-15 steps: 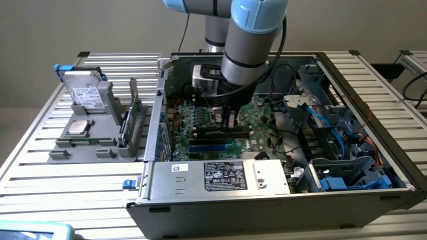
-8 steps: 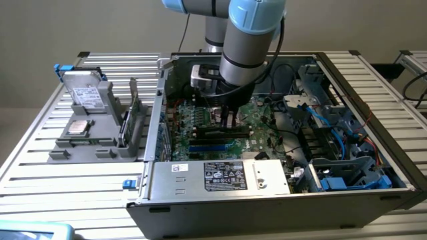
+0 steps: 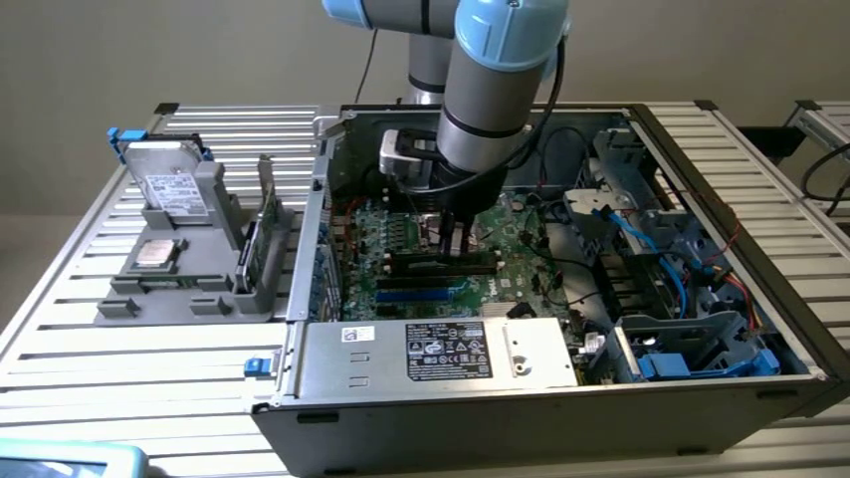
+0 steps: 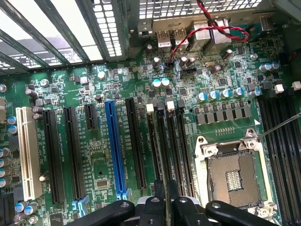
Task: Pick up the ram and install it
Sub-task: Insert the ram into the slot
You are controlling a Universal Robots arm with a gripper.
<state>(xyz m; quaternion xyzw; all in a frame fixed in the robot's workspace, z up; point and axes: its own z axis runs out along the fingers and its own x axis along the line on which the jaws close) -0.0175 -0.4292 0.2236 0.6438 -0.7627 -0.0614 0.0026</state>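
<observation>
Over on the exterior view's left, got a grey tray (image 3: pixel 186 284) keeping a hard drive (image 3: pixel 170 179), a silver chip (image 3: pixel 157 253) and a tall green card (image 3: pixel 270 224) parked in holders, probably for easy grabbing. Next, an open case (image 3: pixel 531 418) laid flat, leaving the board (image 4: pixel 117 80) facing up for straight-down access. Inside, got the gripper (image 3: pixel 456 242) down over the black memory slots (image 4: pixel 181 141), jaws nearly together, apparently pinching the ram (image 3: pixel 445 259) by its thin edge, lengthwise along a slot. Further right, metal drive bays and cables (image 3: pixel 671 244) tucked aside.
</observation>
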